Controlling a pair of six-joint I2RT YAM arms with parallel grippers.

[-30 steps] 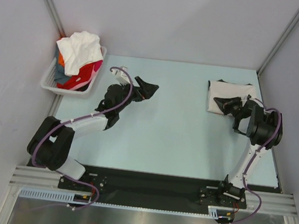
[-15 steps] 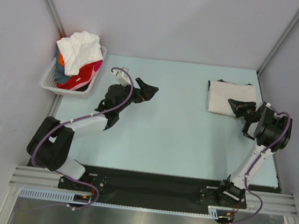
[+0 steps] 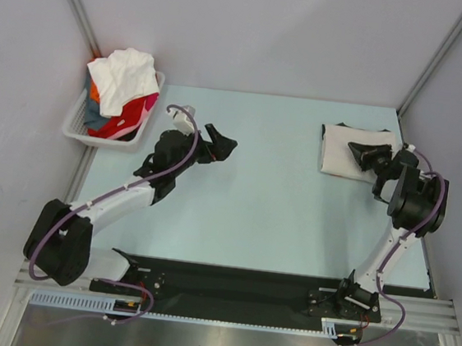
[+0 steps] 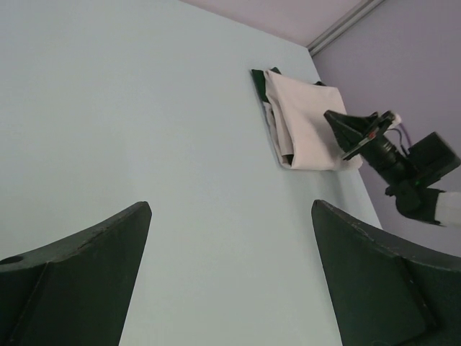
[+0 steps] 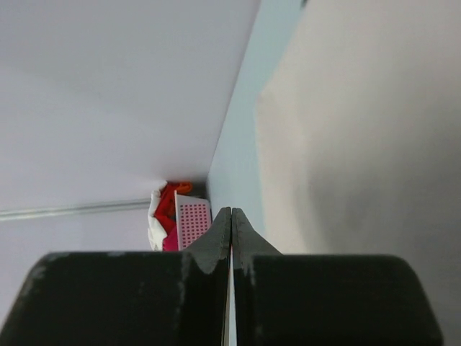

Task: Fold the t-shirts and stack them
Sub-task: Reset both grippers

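T-shirts lie only toward the far side. Nearest, the left gripper (image 3: 222, 141) hangs empty over the table (image 3: 277, 203), jaws wide apart. Far right, the right gripper (image 3: 354, 147), jaws pressed together, is over the folded cream shirt (image 3: 336, 157), seemingly finishing it. Far left, the basket (image 3: 72, 130) holds the unfolded heap (image 3: 123, 79); fetching one probably comes next.

Right gripper (image 3: 354, 147) over folded t-shirt (image 3: 336, 155), at far-right corner of table (image 3: 276, 219). Left gripper (image 3: 227, 146) over table, left of centre. Folded t-shirt well to its right. Basket (image 3: 75, 126) holding heaped t-shirts (image 3: 125, 79) to its left.
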